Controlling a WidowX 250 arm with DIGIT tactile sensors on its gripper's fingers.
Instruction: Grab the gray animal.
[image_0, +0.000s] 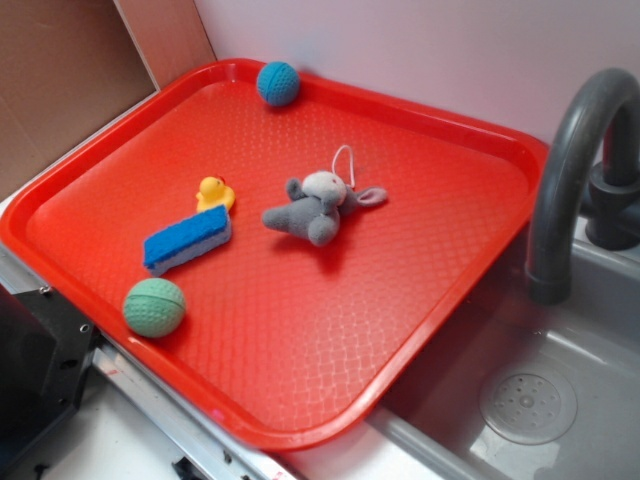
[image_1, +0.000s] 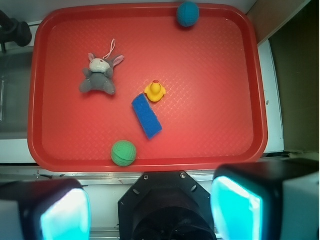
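Observation:
The gray animal (image_0: 318, 205) is a small gray plush with a pale face, floppy ears and a thin white loop. It lies near the middle of the red tray (image_0: 420, 330). In the wrist view it lies at the tray's upper left (image_1: 99, 78). My gripper (image_1: 150, 210) is high above the tray's near edge, far from the plush. Its two cyan pads (image_1: 65, 217) stand wide apart with nothing between them. The gripper does not show in the exterior view.
On the tray: a yellow rubber duck (image_0: 213, 192), a blue sponge block (image_0: 187, 240), a green ball (image_0: 154, 306) at the front left, a teal ball (image_0: 278, 83) at the far edge. A gray sink (image_0: 540, 390) with a dark faucet (image_0: 570, 170) lies right.

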